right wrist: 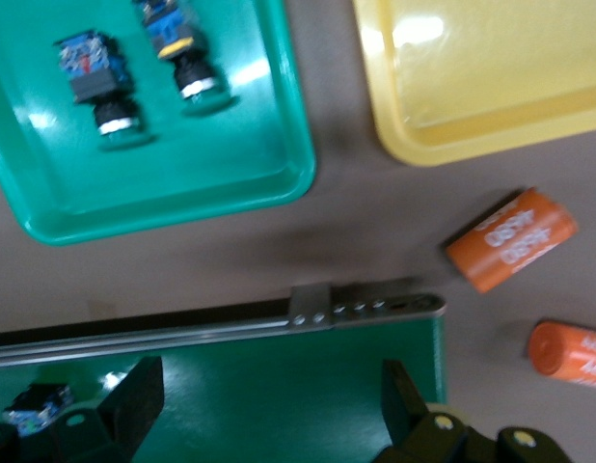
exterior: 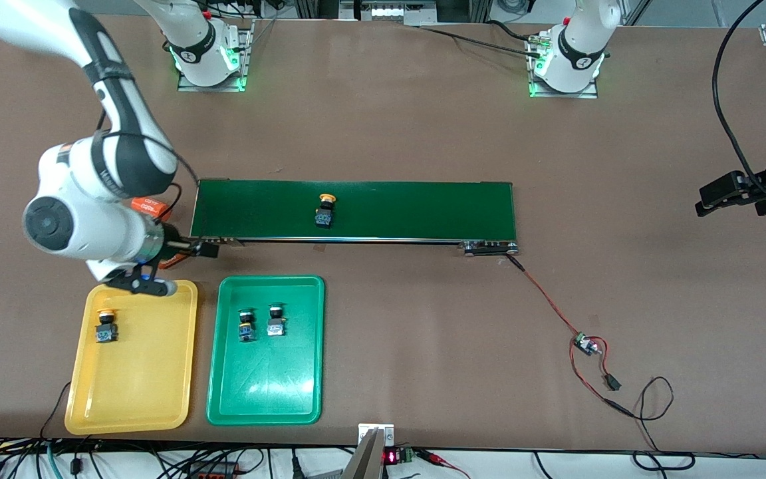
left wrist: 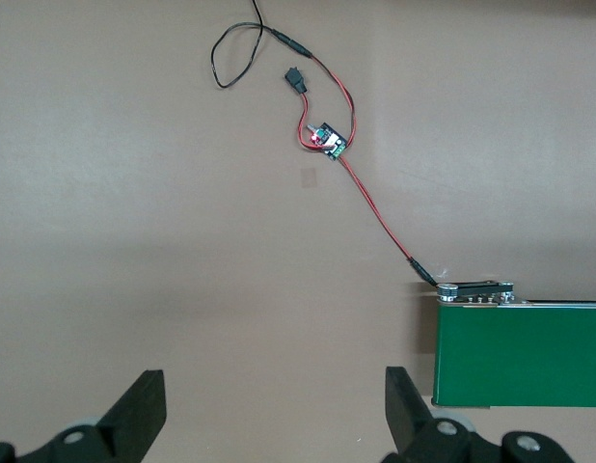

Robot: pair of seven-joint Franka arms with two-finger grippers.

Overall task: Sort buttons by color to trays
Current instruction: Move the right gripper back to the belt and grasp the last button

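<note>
— Where do the buttons lie?

— One yellow-capped button (exterior: 105, 326) sits in the yellow tray (exterior: 157, 372), at the end nearer the belt. Two green-capped buttons (exterior: 260, 323) lie side by side, close but apart, in the green tray (exterior: 270, 392), also toward its belt end. The second yellow-capped button (exterior: 325, 210) rests on the dark-green conveyor belt (exterior: 423, 209), about midway across its width.

— And the claws?

— The right claw (exterior: 150, 283) hangs over the belt's right-arm end, fingers (right wrist: 134, 391) spread, holding nothing. Two orange cylinders (right wrist: 511, 239) lie on the worktop (exterior: 389, 133) by the belt's end there. The left claw (left wrist: 269, 410) waits released over bare worktop off the belt's left-arm end, where a red wire (exterior: 542, 296) runs to a small circuit board (exterior: 585, 344).
</note>
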